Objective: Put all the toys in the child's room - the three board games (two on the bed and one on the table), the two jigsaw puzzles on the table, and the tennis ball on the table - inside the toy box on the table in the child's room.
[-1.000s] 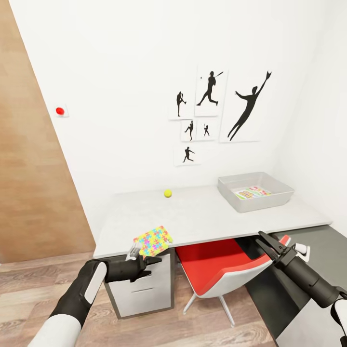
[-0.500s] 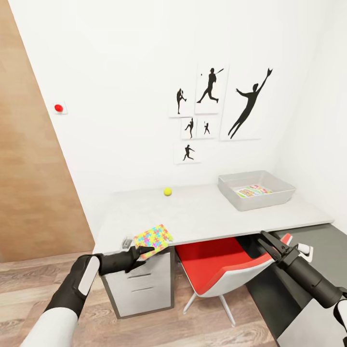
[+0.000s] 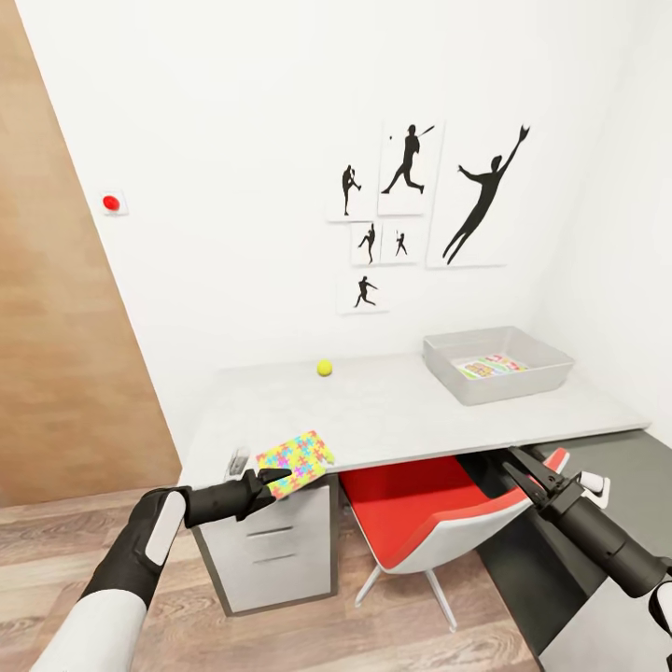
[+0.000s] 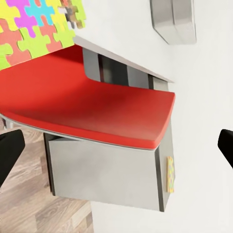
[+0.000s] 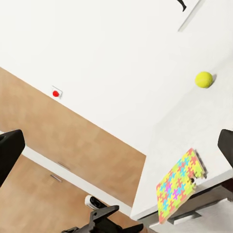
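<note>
The left hand (image 3: 264, 483) sits at the near edge of the bench (image 3: 401, 411), fingers spread and grasping nothing. One fingertip reaches the near corner of the jigsaw puzzle (image 3: 296, 459), which lies flat and overhangs that edge. Over the last second, this hand has moved up and slightly left along the edge; the puzzle remains in place. Judgement: no grasp is made yet, and the overhanging corner offers the pinch point.

The right hand (image 3: 525, 469) is also released and empty, waiting below the bench front beside the red chair (image 3: 425, 513).

The tennis ball (image 3: 324, 368) rests near the wall, well apart from both hands. The toy box (image 3: 541, 373) stands at the far right end and already holds one printed flat piece (image 3: 490, 366).
</note>
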### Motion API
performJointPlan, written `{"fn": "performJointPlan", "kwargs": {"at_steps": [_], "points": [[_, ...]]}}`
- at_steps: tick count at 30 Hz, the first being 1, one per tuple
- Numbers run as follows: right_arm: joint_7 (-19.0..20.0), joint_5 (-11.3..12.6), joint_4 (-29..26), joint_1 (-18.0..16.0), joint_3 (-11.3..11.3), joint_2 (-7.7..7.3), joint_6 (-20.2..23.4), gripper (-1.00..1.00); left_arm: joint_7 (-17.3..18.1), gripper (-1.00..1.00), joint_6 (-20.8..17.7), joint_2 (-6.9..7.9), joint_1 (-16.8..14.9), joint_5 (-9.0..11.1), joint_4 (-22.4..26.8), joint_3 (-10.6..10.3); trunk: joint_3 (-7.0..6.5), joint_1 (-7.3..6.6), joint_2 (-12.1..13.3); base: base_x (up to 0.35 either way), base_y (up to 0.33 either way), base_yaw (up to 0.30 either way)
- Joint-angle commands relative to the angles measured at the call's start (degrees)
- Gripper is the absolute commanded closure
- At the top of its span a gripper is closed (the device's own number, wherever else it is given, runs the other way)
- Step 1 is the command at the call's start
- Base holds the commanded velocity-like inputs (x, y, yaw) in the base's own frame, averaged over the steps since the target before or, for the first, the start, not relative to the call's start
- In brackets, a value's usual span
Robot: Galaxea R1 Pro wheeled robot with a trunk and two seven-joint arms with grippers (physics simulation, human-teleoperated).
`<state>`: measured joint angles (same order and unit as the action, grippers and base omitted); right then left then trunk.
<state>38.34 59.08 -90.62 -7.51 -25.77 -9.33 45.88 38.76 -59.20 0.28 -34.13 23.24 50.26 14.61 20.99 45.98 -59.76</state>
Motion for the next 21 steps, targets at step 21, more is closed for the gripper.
{"fn": "performJointPlan", "kwargs": {"at_steps": [21], "points": [[0.07, 0.08, 0.0, -0.05, -0.04, 0.1, 0.35, -1.0, -0.27, -1.0, 0.8, -0.69, -0.06, -0.46, -4.3, 0.32, 3.84, 4.62, -8.48, 0.0, 0.0, 0.0]]}}
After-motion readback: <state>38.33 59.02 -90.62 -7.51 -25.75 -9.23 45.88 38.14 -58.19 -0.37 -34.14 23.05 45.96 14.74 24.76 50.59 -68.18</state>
